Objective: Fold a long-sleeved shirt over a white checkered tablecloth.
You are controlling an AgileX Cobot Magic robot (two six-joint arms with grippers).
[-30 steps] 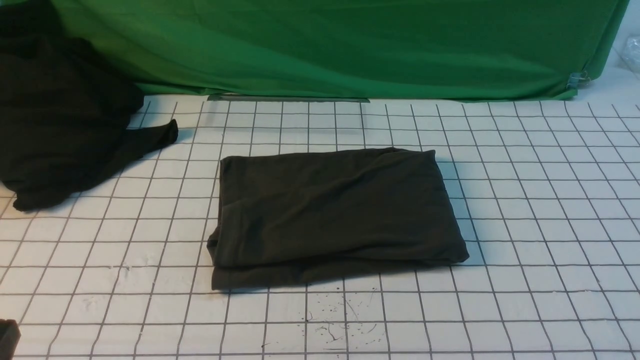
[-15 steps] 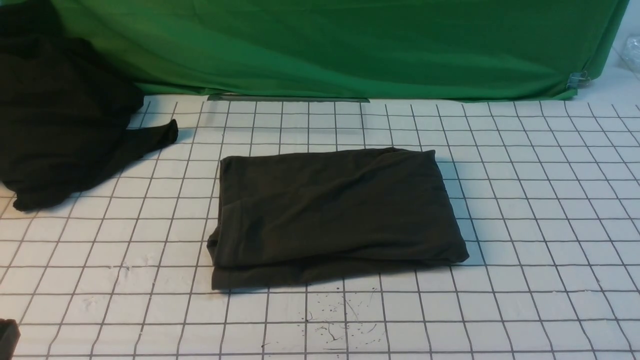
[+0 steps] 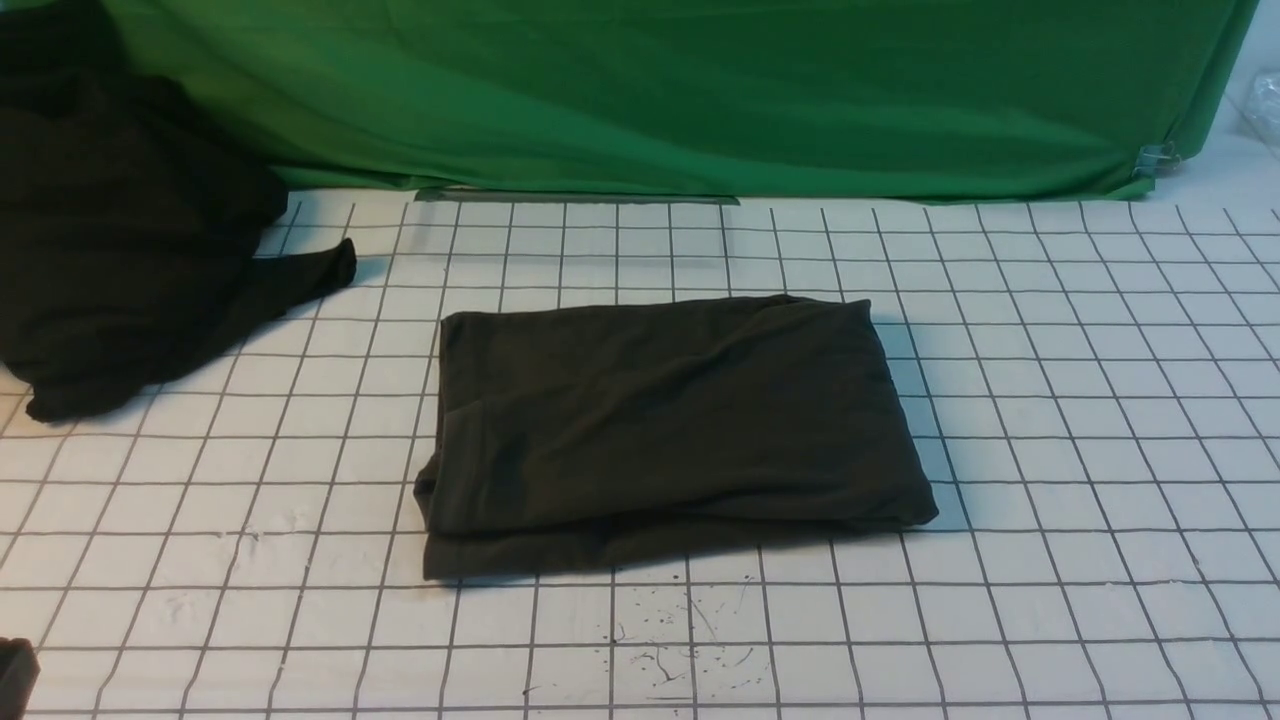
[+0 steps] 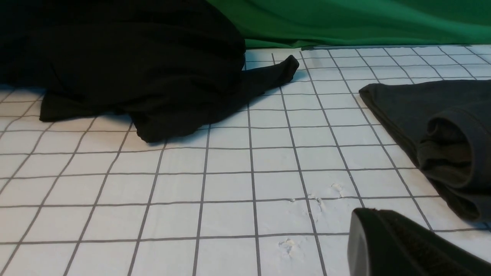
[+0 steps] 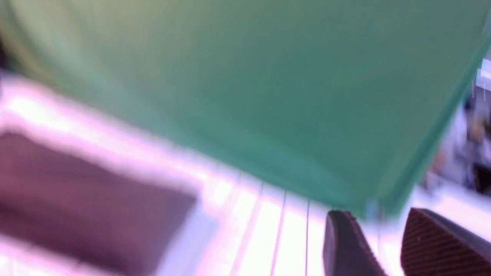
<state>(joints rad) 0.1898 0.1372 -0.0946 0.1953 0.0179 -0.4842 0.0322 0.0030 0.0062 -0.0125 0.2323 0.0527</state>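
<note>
Beside folded shirt [image 4: 429, 115], left claw [image 4: 402, 245] low, closed.

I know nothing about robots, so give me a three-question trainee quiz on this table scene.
1. True or false: the dark olive long-sleeved shirt lies folded into a rectangle.
2. What lies under it: A green backdrop, B white checkered tablecloth, C wooden board?
3. Which corner of the front view holds the loose black garment heap?

Key: 1 true. 2 B. 3 far left.
</note>
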